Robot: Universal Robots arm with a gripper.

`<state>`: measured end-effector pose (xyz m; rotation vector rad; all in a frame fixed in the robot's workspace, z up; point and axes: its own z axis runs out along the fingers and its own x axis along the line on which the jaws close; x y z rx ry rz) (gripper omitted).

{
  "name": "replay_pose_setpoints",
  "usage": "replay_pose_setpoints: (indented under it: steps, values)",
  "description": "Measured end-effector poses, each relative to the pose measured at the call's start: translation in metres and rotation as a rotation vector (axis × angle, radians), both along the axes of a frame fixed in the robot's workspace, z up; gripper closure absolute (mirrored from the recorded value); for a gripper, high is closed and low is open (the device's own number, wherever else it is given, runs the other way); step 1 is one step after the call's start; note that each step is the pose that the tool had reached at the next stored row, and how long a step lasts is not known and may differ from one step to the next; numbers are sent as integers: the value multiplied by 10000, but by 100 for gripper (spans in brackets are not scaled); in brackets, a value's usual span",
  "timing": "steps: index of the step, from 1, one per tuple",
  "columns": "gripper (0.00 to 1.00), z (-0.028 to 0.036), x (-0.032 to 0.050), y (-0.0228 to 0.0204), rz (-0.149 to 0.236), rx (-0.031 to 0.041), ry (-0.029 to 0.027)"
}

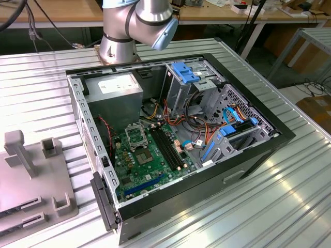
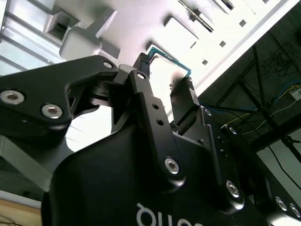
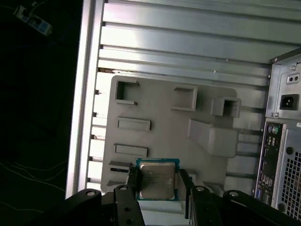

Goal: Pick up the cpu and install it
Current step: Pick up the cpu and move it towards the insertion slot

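Gripper (image 3: 158,182) clamped on the cpu (image 3: 156,175), one finger on either side, over the grey holder tray (image 3: 160,117) on the ribbed desk (image 3: 188,42), beside the open computer case (image 1: 243,170). The chip's print can't be read.

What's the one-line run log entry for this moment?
stage: pick | gripper: shut on cpu | place: at grey fixture tray, beside computer case | lifted: yes | install: not yet done

Arm (image 1: 138,23) cut off at the exterior view's top edge, grey tray (image 1: 31,181) cropped at its left. cpu (image 3: 157,180) side edges hidden behind gripper (image 3: 158,174); second wrist view, glare swallows its face.
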<state>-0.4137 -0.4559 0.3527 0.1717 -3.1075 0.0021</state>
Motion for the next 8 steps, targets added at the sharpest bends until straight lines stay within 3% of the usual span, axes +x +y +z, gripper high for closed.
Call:
replay_pose_setpoints:
  steps: [8]
  values:
    - [56,98,69,0,0,1,-1]
